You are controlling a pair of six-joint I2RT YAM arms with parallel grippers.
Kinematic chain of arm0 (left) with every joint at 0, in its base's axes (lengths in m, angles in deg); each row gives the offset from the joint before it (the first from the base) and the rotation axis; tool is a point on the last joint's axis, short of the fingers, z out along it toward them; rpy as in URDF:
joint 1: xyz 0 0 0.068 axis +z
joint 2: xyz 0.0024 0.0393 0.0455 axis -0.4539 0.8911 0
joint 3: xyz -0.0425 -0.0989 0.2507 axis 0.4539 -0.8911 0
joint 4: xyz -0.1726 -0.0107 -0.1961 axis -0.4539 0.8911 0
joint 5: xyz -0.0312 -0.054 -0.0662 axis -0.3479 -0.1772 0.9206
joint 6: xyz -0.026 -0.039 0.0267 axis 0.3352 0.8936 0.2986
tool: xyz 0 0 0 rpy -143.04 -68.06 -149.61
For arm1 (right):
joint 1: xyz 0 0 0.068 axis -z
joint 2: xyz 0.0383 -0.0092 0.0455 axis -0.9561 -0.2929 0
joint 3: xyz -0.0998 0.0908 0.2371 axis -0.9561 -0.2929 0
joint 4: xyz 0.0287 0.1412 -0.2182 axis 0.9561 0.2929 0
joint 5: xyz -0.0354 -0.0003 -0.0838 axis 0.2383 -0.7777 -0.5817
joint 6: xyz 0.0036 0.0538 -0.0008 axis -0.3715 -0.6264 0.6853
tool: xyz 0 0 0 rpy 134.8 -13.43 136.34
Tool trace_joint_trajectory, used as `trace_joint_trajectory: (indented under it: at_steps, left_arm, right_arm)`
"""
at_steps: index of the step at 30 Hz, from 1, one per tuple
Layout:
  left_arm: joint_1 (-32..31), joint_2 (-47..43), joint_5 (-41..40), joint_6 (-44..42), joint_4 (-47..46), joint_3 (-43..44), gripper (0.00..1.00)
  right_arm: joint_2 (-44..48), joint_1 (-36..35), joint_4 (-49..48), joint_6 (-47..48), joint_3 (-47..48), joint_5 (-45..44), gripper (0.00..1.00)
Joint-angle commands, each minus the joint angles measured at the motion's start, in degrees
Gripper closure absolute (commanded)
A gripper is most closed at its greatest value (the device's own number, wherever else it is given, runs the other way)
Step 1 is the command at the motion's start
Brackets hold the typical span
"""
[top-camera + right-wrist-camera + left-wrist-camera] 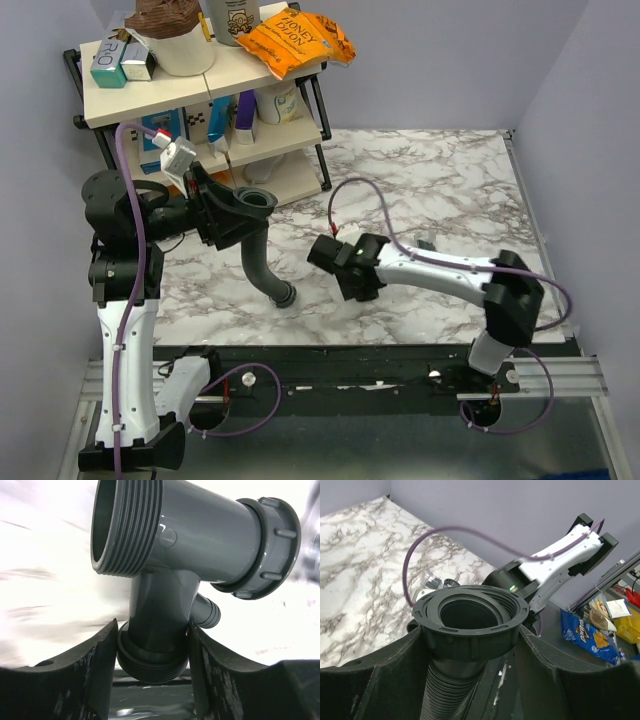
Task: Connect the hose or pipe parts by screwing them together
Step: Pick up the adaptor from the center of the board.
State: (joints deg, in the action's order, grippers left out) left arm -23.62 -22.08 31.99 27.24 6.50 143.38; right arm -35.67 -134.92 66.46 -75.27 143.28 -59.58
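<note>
My left gripper (pixel 470 645) clamps the ribbed hose (pixel 451 692) under its collar (pixel 470 617), mouth facing up; my right gripper (pixel 152 645) probably grips the branched fitting (pixel 190 545), threaded end (pixel 125 527) free.

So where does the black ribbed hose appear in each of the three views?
Top view: the hose is left of centre, its collar up in the left claw, its lower end on the marble table.
Left wrist view: bottom centre, collar between the fingers.
Right wrist view: not in it.
Shared landmark: the marble table.
</note>
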Motion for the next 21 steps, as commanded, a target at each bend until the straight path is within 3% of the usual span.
trace_joint_trajectory:
  at_steps: [1, 3, 5, 6, 7, 8, 13, 16, 21]
  left_arm:
    - [0.1, -0.6, 3.0, 6.5, -12.5, 2.6, 1.0]
    - [0.1, -1.2, 3.8, 6.7, -14.0, 1.7, 1.0]
    - [0.1, -4.4, 4.4, 9.1, -21.9, -2.9, 1.0]
    - [0.0, -6.3, 3.9, 10.8, -26.7, -5.6, 1.0]
    - [-0.2, -8.2, 3.6, 16.6, -40.5, -8.7, 1.0]
    - [-0.3, -11.9, 2.5, 19.7, -47.5, -14.8, 1.0]
    - [-2.2, -15.6, -3.1, 31.9, -67.7, -23.5, 1.0]
    - [-3.4, -18.3, -8.9, 30.4, -68.2, -26.7, 1.0]
    - [-9.4, -21.9, -11.9, 25.4, -67.6, -29.5, 1.0]
  right_arm:
    - [16.5, 0.1, -7.6, 8.1, 11.5, 0.1, 0.99]
    - [20.8, 0.1, -12.8, 12.4, 15.7, 1.8, 0.99]
    - [27.5, 0.0, -20.1, 18.8, 17.2, 5.0, 0.99]
    - [30.0, 0.0, -23.7, 20.9, 16.2, 8.8, 0.99]
    - [34.5, 0.0, -27.4, 24.7, 14.8, 11.0, 0.99]
    - [36.9, 0.0, -35.0, 26.4, 13.4, 13.1, 0.99]
    - [43.6, 0.0, -50.9, 34.2, 6.5, 28.5, 0.99]
    - [44.0, -0.1, -59.4, 36.1, 4.2, 39.0, 0.99]
    - [40.9, -0.4, -68.9, 35.9, 2.6, 53.1, 0.99]
